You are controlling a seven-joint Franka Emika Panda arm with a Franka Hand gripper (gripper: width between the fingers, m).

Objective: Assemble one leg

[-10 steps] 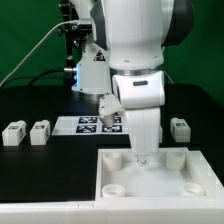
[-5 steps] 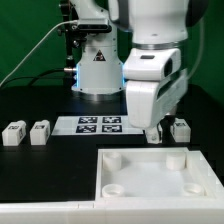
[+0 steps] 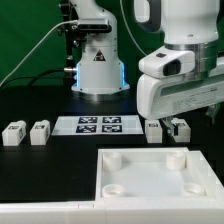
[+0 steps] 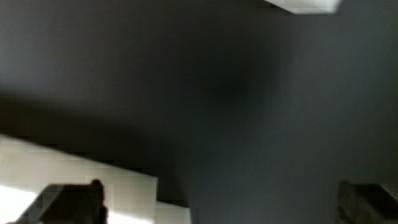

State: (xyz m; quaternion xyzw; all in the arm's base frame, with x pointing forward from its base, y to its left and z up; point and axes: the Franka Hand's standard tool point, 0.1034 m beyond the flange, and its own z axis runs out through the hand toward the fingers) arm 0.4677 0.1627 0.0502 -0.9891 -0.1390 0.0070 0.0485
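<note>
The pincer (image 4: 222,205) hung wide apart and empty over the table (image 3: 40,165), close to the leg (image 3: 153,130) on the exterior view's right. No leg stood in the big white panel (image 3: 150,172) yet, so the job looked barely begun.

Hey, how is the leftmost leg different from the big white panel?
The leftmost leg is a small block; the panel is broad and flat with a raised rim. The leg carries a black-and-white tag; the panel shows round sockets and no tag. The leg sits at the exterior view's left; the panel lies nearest the camera. Both are white and rest on the black table.
</note>
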